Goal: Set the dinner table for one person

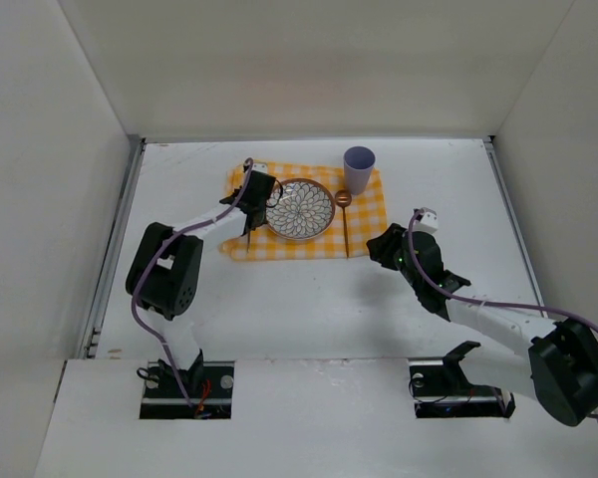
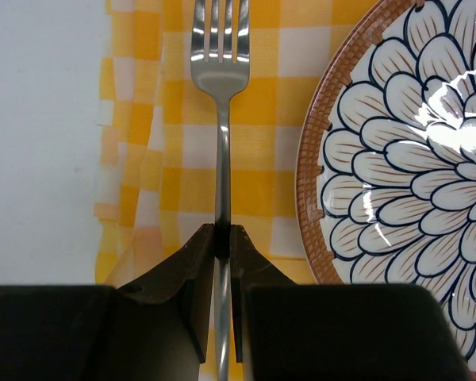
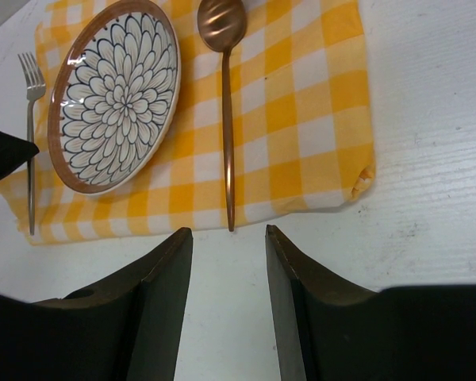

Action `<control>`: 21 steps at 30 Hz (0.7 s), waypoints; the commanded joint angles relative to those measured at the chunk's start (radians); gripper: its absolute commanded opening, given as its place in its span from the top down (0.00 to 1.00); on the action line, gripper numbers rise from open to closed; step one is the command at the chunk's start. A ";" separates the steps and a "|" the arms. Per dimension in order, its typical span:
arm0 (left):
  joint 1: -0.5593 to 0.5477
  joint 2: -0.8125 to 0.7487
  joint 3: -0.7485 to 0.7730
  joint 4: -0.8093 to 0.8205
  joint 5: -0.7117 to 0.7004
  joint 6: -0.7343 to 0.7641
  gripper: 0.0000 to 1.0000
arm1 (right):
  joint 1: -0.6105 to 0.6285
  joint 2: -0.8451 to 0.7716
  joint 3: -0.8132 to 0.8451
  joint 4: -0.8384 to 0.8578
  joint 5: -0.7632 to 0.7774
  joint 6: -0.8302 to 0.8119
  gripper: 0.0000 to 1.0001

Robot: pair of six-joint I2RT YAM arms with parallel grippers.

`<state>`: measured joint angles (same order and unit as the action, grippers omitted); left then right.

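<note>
The white dinner table [image 1: 309, 309] bears a yellow-and-white checked cloth [image 1: 374, 214]. On the cloth lie a flower-patterned plate [image 1: 300, 208], a copper spoon [image 1: 346, 224] to its right, and a purple cup [image 1: 359, 167] at the far right corner. My left gripper [image 2: 222, 232] is shut on the handle of a silver fork [image 2: 220, 95], which lies on the cloth just left of the plate [image 2: 404, 159]. My right gripper [image 3: 228, 238] is open and empty over bare table, just short of the spoon's [image 3: 226, 119] handle end. The right wrist view also shows the fork [image 3: 30, 143].
Metal rails run along the table's left [image 1: 115, 249] and right [image 1: 508, 219] edges, with white walls around. The cloth's near right corner [image 3: 363, 178] is slightly curled. Bare table lies between the cloth and the arm bases.
</note>
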<state>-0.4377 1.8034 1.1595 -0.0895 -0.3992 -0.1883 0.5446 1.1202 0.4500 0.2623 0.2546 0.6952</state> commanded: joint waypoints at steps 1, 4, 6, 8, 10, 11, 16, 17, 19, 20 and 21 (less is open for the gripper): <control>0.001 0.002 0.048 0.027 0.013 0.035 0.92 | 0.004 -0.010 0.038 0.055 0.017 -0.017 0.52; 0.003 0.025 0.065 0.027 0.016 0.036 0.92 | 0.004 0.007 0.041 0.055 0.014 -0.017 0.52; 0.004 0.031 0.068 0.030 0.016 0.035 0.92 | 0.004 0.007 0.042 0.055 0.015 -0.017 0.52; 0.004 0.037 0.068 0.033 0.017 0.032 0.91 | 0.004 0.000 0.042 0.055 0.018 -0.020 0.52; 0.006 0.045 0.068 0.036 0.020 0.035 0.91 | 0.004 0.004 0.041 0.055 0.018 -0.020 0.52; 0.007 0.047 0.068 0.036 0.020 0.035 0.91 | 0.004 0.006 0.041 0.055 0.017 -0.020 0.52; 0.014 0.056 0.048 0.050 0.022 0.026 0.91 | 0.004 0.004 0.042 0.055 0.018 -0.020 0.50; 0.011 0.057 0.043 0.056 0.023 0.026 0.91 | 0.004 0.007 0.042 0.055 0.018 -0.020 0.49; 0.006 0.059 0.032 0.068 0.025 0.024 0.90 | 0.004 0.007 0.046 0.054 0.018 -0.020 0.48; 0.006 0.057 0.025 0.076 0.025 0.023 0.89 | 0.005 0.004 0.046 0.054 0.018 -0.022 0.48; 0.006 0.056 0.020 0.080 0.025 0.018 0.89 | 0.005 0.003 0.042 0.055 0.020 -0.022 0.48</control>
<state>-0.4305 1.8717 1.1801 -0.0452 -0.3840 -0.1841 0.5446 1.1221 0.4503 0.2623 0.2550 0.6849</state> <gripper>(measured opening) 0.113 0.518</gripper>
